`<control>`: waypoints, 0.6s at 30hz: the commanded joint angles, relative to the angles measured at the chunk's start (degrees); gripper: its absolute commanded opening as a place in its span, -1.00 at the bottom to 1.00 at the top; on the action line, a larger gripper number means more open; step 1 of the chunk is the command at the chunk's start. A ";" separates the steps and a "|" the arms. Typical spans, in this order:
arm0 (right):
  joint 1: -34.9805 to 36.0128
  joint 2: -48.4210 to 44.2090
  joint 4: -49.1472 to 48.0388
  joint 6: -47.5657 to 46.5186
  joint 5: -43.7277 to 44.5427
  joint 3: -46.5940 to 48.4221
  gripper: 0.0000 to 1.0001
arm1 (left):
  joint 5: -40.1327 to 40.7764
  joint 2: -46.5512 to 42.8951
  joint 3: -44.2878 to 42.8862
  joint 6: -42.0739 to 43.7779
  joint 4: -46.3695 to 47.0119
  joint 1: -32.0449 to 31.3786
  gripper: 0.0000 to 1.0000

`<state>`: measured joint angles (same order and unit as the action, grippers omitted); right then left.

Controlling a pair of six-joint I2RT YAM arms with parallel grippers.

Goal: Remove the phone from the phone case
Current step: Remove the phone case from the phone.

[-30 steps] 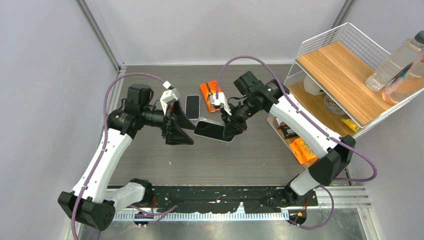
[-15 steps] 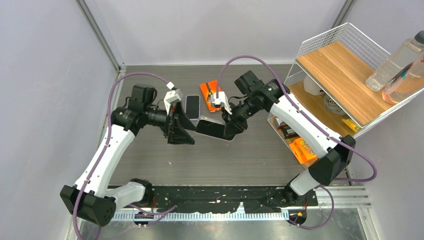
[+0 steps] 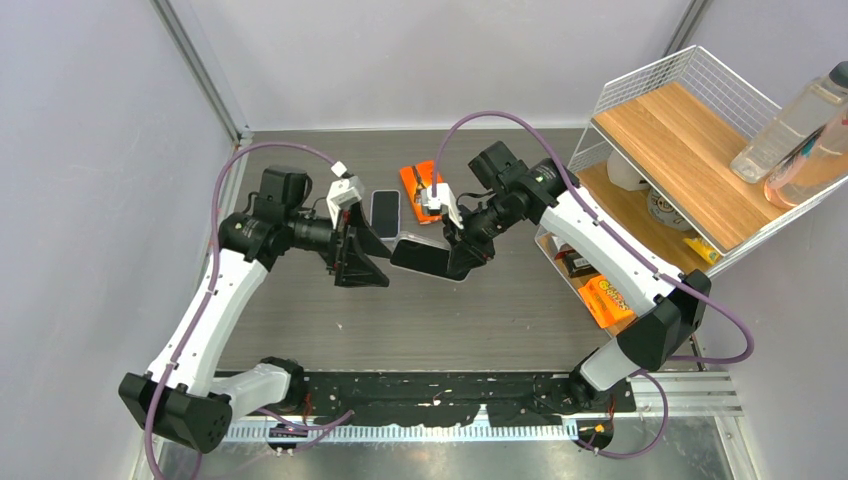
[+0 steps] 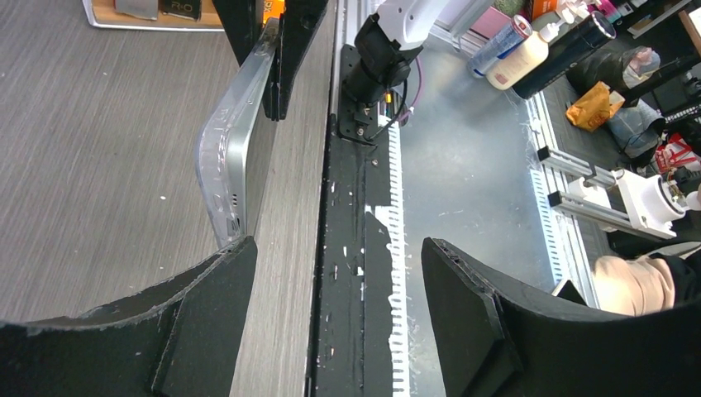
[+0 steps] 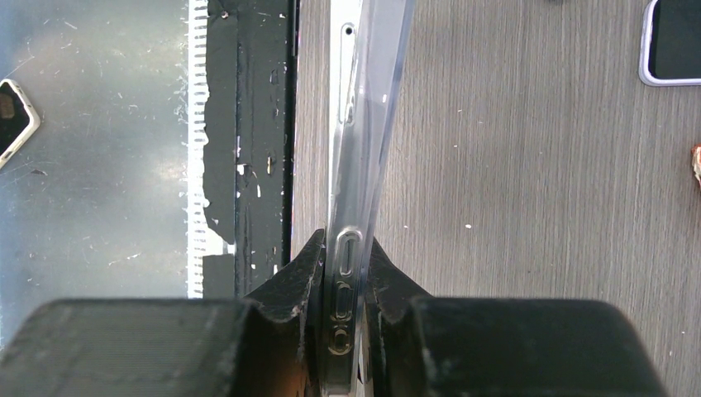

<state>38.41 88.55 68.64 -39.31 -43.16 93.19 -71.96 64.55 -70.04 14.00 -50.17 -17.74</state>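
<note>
The phone (image 5: 345, 91), edge-on with its side buttons showing, sits in a clear phone case (image 5: 390, 74) that stands slightly off it at the far end. My right gripper (image 5: 345, 252) is shut on the cased phone at one end and holds it above the table (image 3: 430, 258). My left gripper (image 3: 388, 268) stands open at the phone's other end. In the left wrist view the cased phone (image 4: 240, 141) ends just beyond one of my left fingertips (image 4: 236, 265), and nothing lies between the jaws of my left gripper (image 4: 339, 273).
A second phone (image 3: 385, 212) lies screen-up on the table behind my left gripper, with an orange item (image 3: 418, 180) next to it. A wire shelf rack (image 3: 690, 130) with bottles (image 3: 790, 120) and an orange packet (image 3: 608, 298) stands at the right.
My left gripper has shifted slightly toward the back, still open at the phone's end. The right gripper and the phone have barely moved.
</note>
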 commanded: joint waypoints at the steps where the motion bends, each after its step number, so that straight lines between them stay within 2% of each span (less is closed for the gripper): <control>1: 0.43 -1.56 -2.28 -0.13 -3.20 0.27 -0.89 | 0.76 -0.96 -2.21 1.12 0.23 0.00 0.53; 18: 0.51 -1.56 -2.38 -0.07 -3.65 0.15 -0.89 | 0.99 0.99 -2.30 1.91 0.40 -0.02 0.53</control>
<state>38.46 88.55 68.18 -39.09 -42.92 92.31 -71.16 65.14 -70.26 14.41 -50.50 -17.74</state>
